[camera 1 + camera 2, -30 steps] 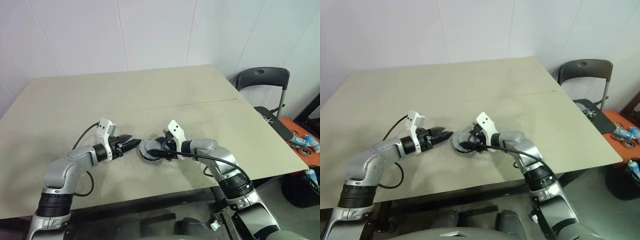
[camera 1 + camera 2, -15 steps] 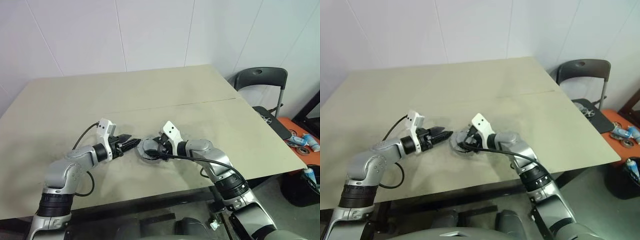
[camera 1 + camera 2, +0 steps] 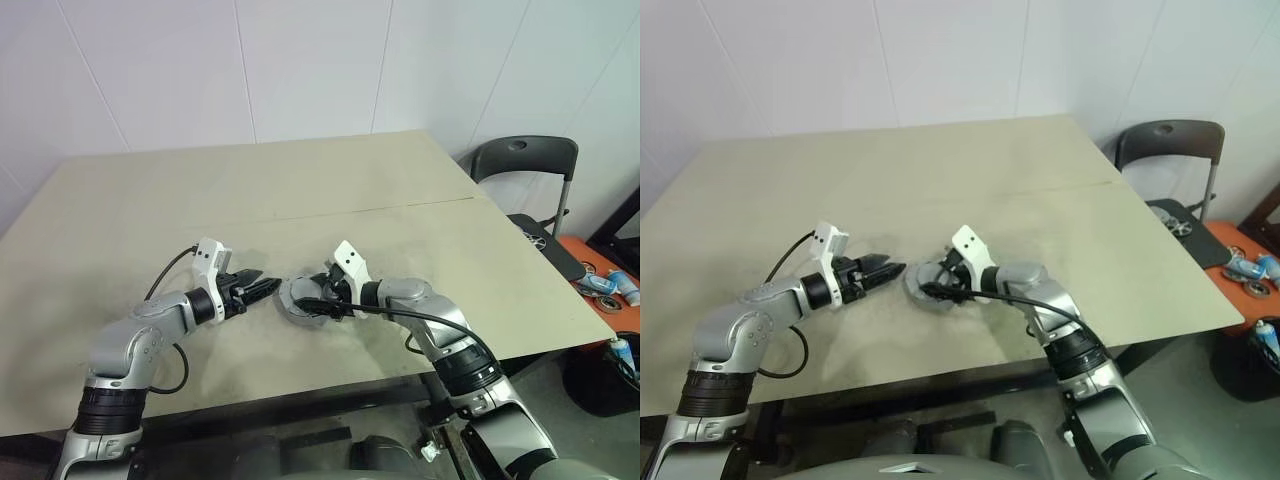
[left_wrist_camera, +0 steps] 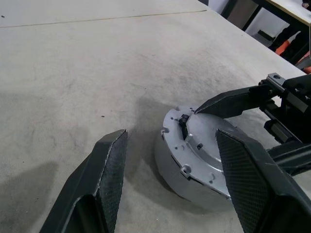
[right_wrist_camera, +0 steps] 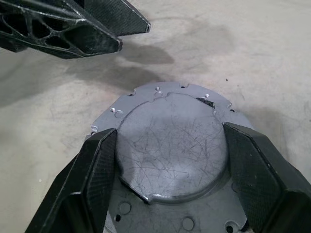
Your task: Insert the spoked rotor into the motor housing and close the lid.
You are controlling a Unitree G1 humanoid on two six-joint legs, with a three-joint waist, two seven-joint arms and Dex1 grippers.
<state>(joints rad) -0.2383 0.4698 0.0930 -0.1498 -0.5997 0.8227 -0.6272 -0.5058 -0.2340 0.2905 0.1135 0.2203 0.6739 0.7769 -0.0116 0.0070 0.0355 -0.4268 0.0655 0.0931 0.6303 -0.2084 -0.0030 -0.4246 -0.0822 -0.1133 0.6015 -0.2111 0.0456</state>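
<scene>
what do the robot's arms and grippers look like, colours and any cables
Both arms are silver-grey metal with black ribbed bands near the upper joints. Each wrist carries a white block; the right one shows two dark dots. The left gripper and right gripper each have two black tapered fingers, finely textured on the pads, with lattice cut-outs along the sides. A black cable loops along each forearm.

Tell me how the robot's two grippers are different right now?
The right gripper reaches over the grey lid, one finger on each side of its raised middle. The left gripper waits beside the lid, apart from it and holding nothing. The left gripper points in from the robot's left, and the right gripper points in from its right. Both have two black fingers; the left's stand open, the right's are closed on the lid's raised middle.
</scene>
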